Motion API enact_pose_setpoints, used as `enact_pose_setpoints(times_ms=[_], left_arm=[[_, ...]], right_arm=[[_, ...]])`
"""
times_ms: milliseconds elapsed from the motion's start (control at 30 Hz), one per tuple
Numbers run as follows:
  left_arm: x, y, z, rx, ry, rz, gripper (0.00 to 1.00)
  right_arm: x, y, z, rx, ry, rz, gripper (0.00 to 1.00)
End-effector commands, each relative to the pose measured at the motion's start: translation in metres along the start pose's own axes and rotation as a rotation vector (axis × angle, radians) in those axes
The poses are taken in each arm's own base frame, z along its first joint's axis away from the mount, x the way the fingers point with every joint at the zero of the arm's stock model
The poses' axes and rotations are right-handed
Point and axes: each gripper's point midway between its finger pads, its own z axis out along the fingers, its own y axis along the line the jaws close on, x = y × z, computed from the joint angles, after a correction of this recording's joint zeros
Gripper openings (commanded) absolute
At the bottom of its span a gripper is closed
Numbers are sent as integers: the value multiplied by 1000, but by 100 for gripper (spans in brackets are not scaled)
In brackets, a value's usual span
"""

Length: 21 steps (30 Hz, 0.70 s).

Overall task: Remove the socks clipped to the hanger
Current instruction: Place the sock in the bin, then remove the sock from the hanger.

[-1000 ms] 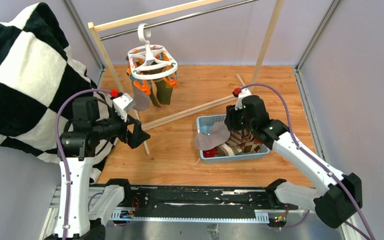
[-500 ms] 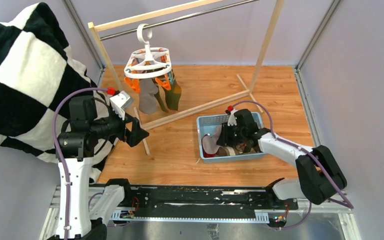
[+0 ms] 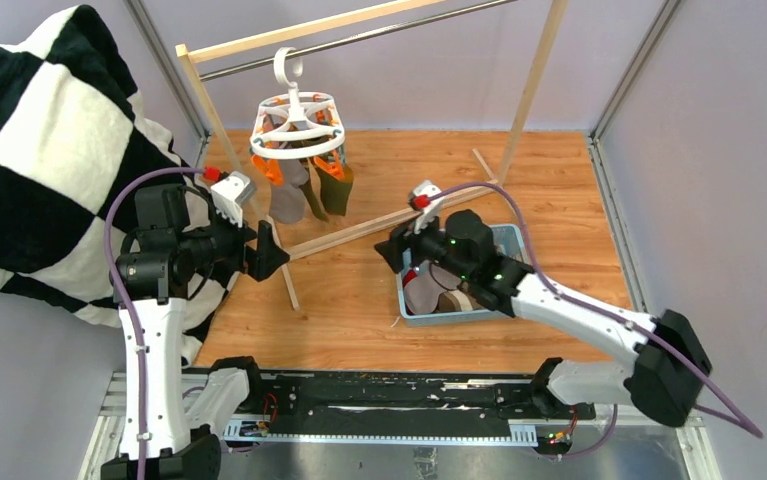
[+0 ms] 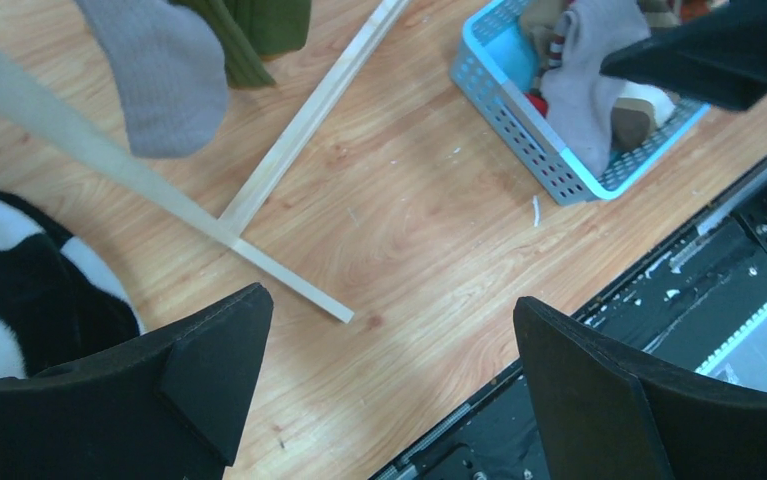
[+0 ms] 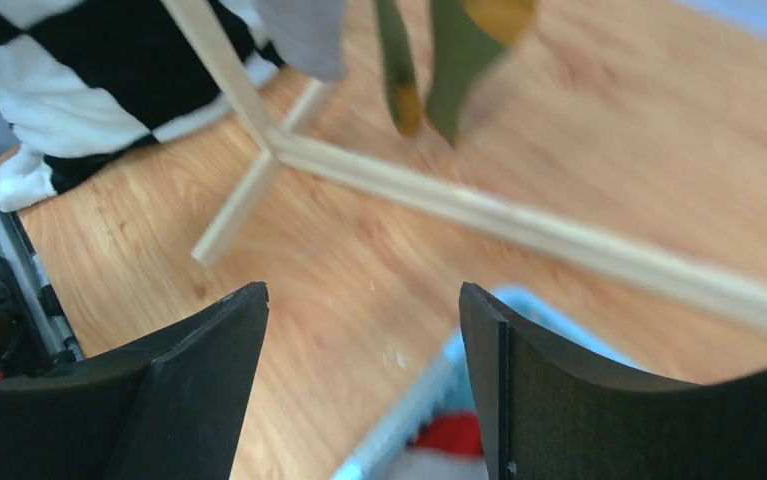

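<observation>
The white hanger [image 3: 297, 124] hangs by its hook from the rack's metal rod. A grey sock [image 3: 286, 203] and olive green socks [image 3: 331, 190] dangle from its orange clips. Several more socks [image 3: 439, 290] lie in the blue basket [image 3: 449, 318]. My right gripper [image 3: 396, 252] is open and empty above the basket's left end, pointing at the rack. In the right wrist view, its jaws [image 5: 362, 290] frame bare floor and the basket's rim [image 5: 424, 400]. Left of the rack's leg, my left gripper [image 3: 271, 252] is wide open, with nothing in its jaws [image 4: 389, 300].
A wooden garment rack [image 3: 379, 224] with floor bars stands in front of the arms, holding the hanger. A black-and-white checkered blanket [image 3: 39, 150] drapes over the left side. In the left wrist view the grey sock [image 4: 164, 90] hangs above a rack bar [image 4: 299, 120].
My right gripper let go of the taupe sock into the basket, opened, and swung left toward the rack. The hanger has swung a little. The left arm shifted slightly.
</observation>
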Motion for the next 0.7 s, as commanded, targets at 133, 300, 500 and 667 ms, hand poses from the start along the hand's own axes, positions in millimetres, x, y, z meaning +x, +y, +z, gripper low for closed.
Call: enact_pose_setpoints(times_ms=[133,300,500,667], left_arm=[[-4,33,-16,-181,-1,-20,100],[-3,38,-17,-204,5,-33,99],[-3,40,-18,-214,9,-39,98],[-3,38,-18,-201,6,-40,98]], right_arm=[[-64,91,94,-280,-278,-207,81],[-76,93,153,-94,-340,-262,84],[-90,92,204,111,-397,-298,86],[-101,82,232,228,-415,-337,87]])
